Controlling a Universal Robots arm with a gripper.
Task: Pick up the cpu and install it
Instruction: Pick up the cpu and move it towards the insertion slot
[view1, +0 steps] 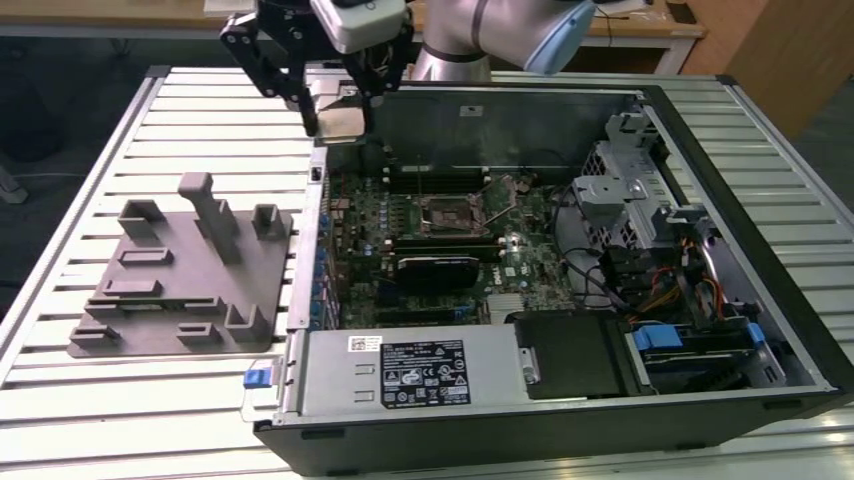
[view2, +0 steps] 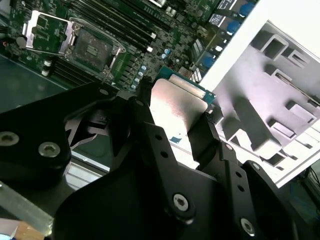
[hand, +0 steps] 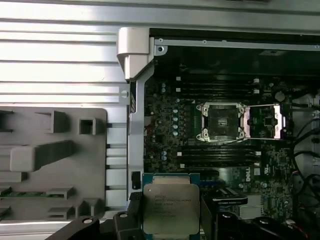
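The gripper (view1: 336, 112) hangs over the far corner of the open computer case (view1: 534, 115), on the exterior view's left side of it, and it is clenched on the cpu (view1: 344, 121), which is up in the air between the black fingers (view2: 207, 137) and touches nothing else. In both wrist views the chip's pale metal top faces the camera, with a finger pressed against each of two opposite edges and its green board rim showing past the lid. Inside the case lies the green motherboard (view1: 534, 260), and near its middle sits the socket (view1: 451, 212), uncovered, well apart from the held chip. In the first wrist view the socket (hand: 222, 121) shows its dark square centre inside a silver frame, with the metal hold-down plate (hand: 264, 121) swung open and lying just beside it. Rows of black memory slots (hand: 220, 90) run along two sides of the socket. The grey tray (view1: 187, 270) with its upright blocks lies on the slatted metal table (view1: 200, 130), just beside the case on the exterior view's left. A grey power supply (view1: 400, 372) fills the near corner of the case, and a metal drive cage (view1: 627, 190) with bundled cables stands along the exterior view's right side. The silver arm (view1: 467, 40) rises behind the gripper at the far edge of the table
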